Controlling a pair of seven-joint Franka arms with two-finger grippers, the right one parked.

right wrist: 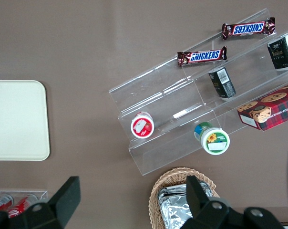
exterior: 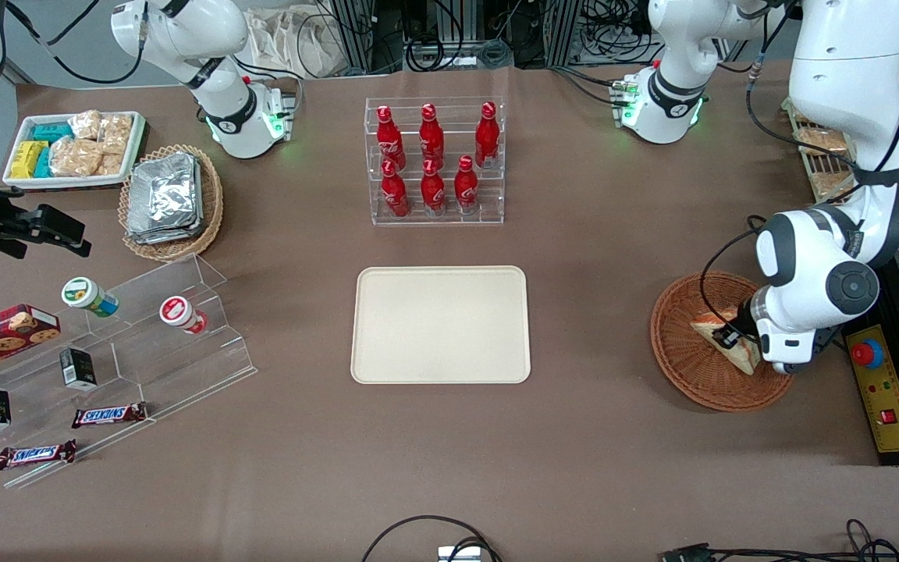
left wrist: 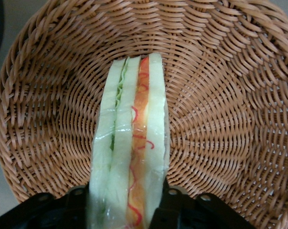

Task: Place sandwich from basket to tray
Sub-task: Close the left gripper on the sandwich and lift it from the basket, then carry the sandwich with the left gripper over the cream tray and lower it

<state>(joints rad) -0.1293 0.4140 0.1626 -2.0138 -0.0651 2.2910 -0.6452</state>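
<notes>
The sandwich (exterior: 740, 353), a pale bread wedge with orange-red and green layers, lies in the reddish-brown wicker basket (exterior: 687, 378) toward the working arm's end of the table. My left gripper (exterior: 730, 337) is down in the basket, shut on the sandwich. In the left wrist view the sandwich (left wrist: 132, 143) stands edge-on between the black fingers (left wrist: 175, 205), which press on both bread faces, with the basket's weave (left wrist: 220, 119) all round it. The cream tray (exterior: 442, 324) lies flat and bare at the table's middle; it also shows in the right wrist view (right wrist: 15, 119).
A clear rack of red bottles (exterior: 434, 160) stands farther from the front camera than the tray. A clear stepped shelf (exterior: 145, 343) with cups and chocolate bars, a tan basket of foil packets (exterior: 168, 199) and a white snack tray (exterior: 75, 148) lie toward the parked arm's end.
</notes>
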